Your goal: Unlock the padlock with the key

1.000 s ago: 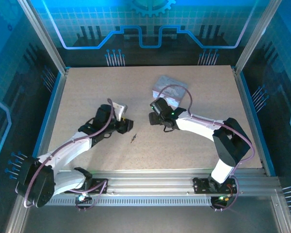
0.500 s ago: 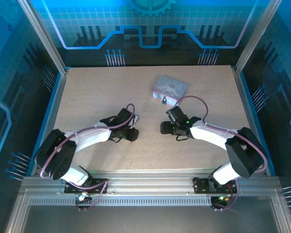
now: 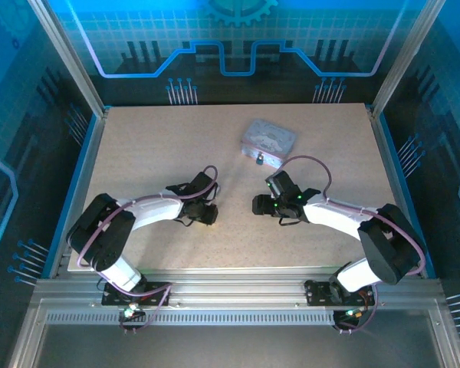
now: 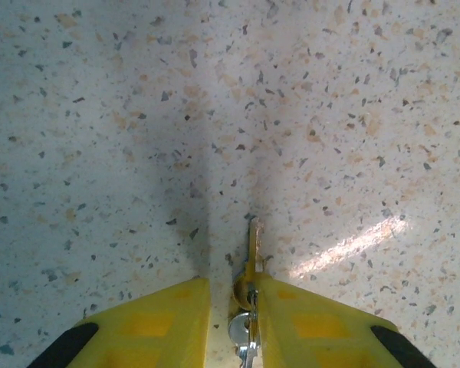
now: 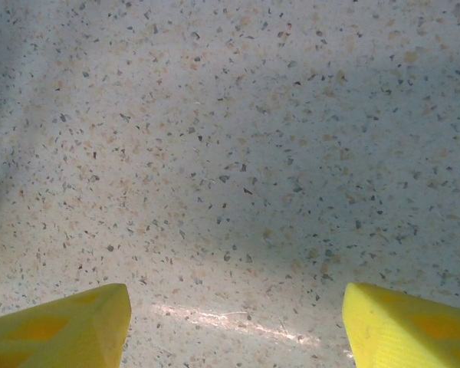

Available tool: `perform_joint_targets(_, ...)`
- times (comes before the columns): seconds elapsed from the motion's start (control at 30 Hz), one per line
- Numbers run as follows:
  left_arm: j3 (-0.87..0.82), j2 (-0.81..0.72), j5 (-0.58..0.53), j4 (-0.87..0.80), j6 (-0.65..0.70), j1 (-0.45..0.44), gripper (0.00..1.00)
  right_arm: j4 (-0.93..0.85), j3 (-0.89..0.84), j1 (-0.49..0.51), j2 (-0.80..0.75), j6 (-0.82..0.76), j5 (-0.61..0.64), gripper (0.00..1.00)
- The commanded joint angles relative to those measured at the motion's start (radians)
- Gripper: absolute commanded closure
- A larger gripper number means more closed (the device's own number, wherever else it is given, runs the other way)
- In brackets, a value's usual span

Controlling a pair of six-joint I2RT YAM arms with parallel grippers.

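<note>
- Left gripper (image 4: 231,285) is down at the table (image 3: 146,146), jaws narrow, and the key (image 4: 252,241) lies right between them, its tip poking out past the fingertips.
- The key rests against one yellow finger (image 4: 307,318). There's a slim gap on the other side, so I wouldn't call it pinched yet.
- Right gripper (image 5: 236,307) hangs with its jaws wide, nothing but bare tabletop between them.
- The padlock (image 3: 258,160), a small dark speck, sits at the near edge of the tin (image 3: 270,138). That's off to one side of the right jaws and clear of them, and well apart from the left jaws.
- Step in hand, as I read it: picking up the key. The unlocking itself hasn't begun.
- Next move calls for a firm, square squeeze so the thin key doesn't twist or skid. Then a lift and a carry over to the padlock, with the right jaws likely needed to steady it.
</note>
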Motion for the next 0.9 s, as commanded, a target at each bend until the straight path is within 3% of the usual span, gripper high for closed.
perform_joint_targets(0.0,0.034,0.026,-0.008,-0.027,0.005,-0.004,0.78,0.010,0.008,-0.001,0.013,0.019,-0.023,0.26)
perform_joint_targets(0.17,0.035,0.029,-0.004,-0.036,0.009,-0.004,0.81,0.013,0.009,0.007,0.014,0.030,-0.024,0.26)
perform_joint_targets(0.57,0.021,0.029,0.017,-0.011,0.025,-0.015,1.00,0.080,-0.018,0.017,-0.006,0.102,-0.114,0.28)
perform_joint_targets(0.87,-0.057,-0.019,0.044,0.126,0.018,-0.035,1.00,0.265,-0.085,0.020,0.026,0.245,-0.272,0.36)
